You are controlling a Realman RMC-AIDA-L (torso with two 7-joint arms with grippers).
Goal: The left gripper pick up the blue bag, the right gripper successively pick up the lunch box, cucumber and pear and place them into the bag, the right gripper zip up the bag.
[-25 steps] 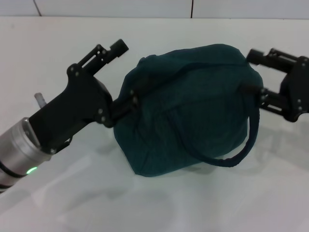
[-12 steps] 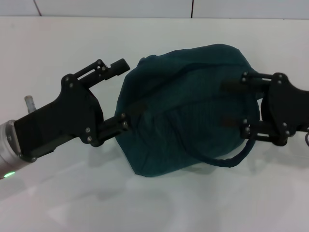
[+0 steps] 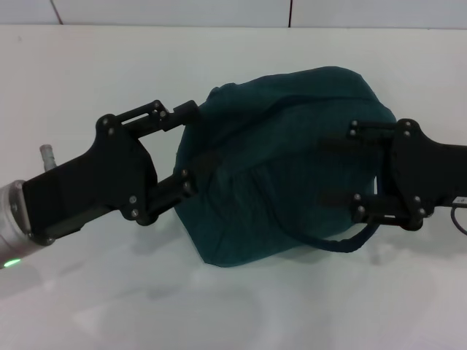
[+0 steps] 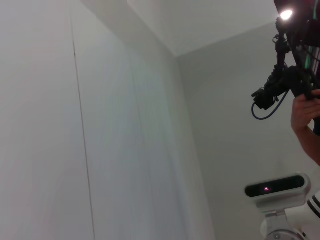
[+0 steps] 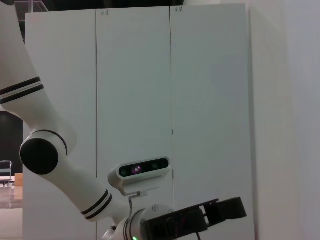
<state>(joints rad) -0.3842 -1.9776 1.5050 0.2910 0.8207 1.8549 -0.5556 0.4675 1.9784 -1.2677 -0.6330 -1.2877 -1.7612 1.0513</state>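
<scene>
No legible text, labels or numbers anywhere in view.

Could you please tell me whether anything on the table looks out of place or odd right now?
Nothing looks spilled or damaged. The blue bag lies slumped on the white table, one loop handle trailing at its near edge, with the left pincer and right pincer open at either side.
</scene>
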